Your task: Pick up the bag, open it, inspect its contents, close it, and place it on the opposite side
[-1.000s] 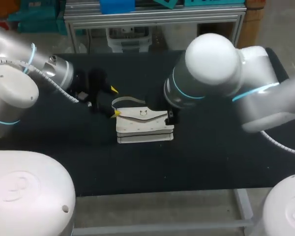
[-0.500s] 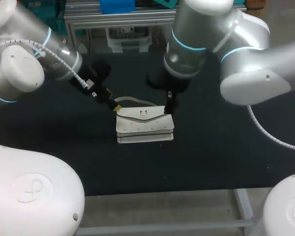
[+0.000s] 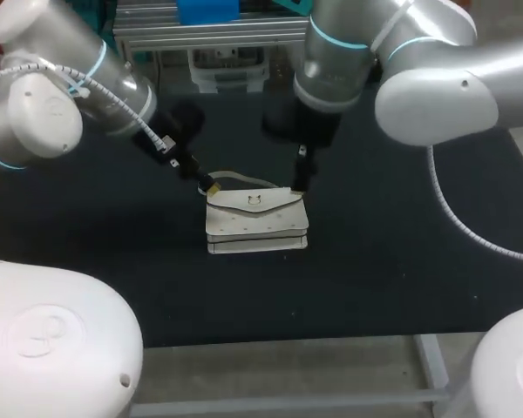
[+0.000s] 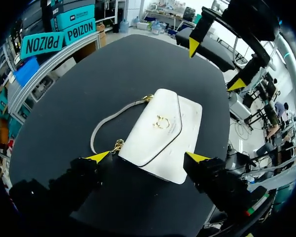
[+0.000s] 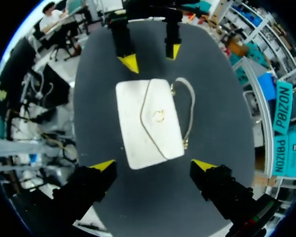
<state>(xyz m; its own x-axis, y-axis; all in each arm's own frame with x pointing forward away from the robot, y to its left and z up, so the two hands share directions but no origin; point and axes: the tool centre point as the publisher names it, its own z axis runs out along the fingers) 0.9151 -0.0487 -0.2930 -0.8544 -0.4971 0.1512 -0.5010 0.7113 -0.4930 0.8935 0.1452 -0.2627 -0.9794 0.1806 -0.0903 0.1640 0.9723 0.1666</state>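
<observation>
Black tabletop [image 3: 375, 279]: white leather flap handbag [image 3: 257, 222] lies flat at middle, flap shut, gold clasp [image 4: 161, 121] fastened, grey strap [image 4: 106, 126] looped on table along far edge. Task barely begun, by look: bag not yet lifted; opening, inspecting, closing and moving across all left. Left gripper [image 4: 148, 157]: jaws wide, yellow tips straddle bag's left end near strap ring, nothing held; contact unclear. Right gripper [image 5: 153, 165]: jaws wide too, poised over bag's right end, empty.
</observation>
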